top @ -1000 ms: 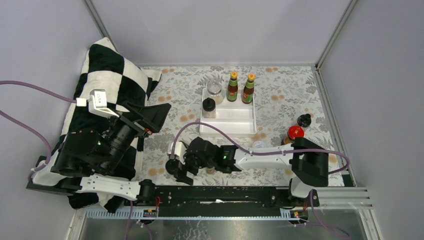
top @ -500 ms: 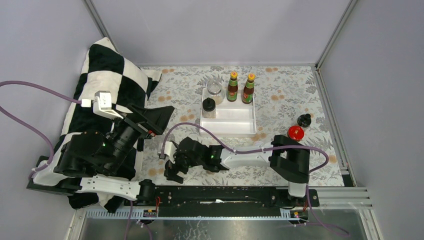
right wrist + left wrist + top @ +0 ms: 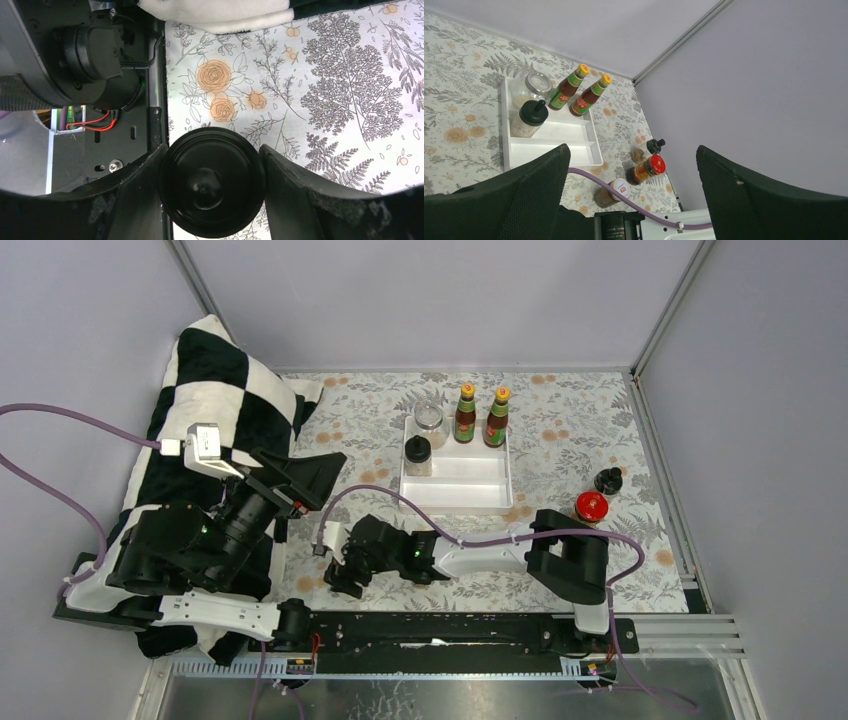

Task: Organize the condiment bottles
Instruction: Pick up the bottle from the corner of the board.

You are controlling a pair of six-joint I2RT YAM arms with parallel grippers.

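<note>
The right gripper [image 3: 212,150] reaches across to the near left corner of the flowered table [image 3: 570,430]. Its two fingers press against opposite sides of a black-lidded jar [image 3: 212,182], which sits squarely between the jaws. From straight above it is hard to say whether the jar is still on the table or already lifted.

The left gripper [image 3: 631,150] is raised over a checkered cloth [image 3: 215,380]. Its jaws are spread wide with nothing in them, probably so that it stays out of the other arm's way.

Far ahead of the left jaws lies a white tray [image 3: 455,495], where the sorted items stand along the far end:
- two red-sauce bottles [image 3: 466,412] with orange caps, side by side
- a clear-lidded jar [image 3: 429,418]
- a jar with a black knobbed lid [image 3: 417,453]

The near compartments of the tray are bare.

Beyond the tray, to the right of those jaws, three containers wait on the table: a red-lidded jar [image 3: 590,506], a small black-capped jar [image 3: 607,481] and a white-lidded jar [image 3: 616,190]. The gripped jar is the one farthest from the tray, so carrying it there is likely the next step.
</note>
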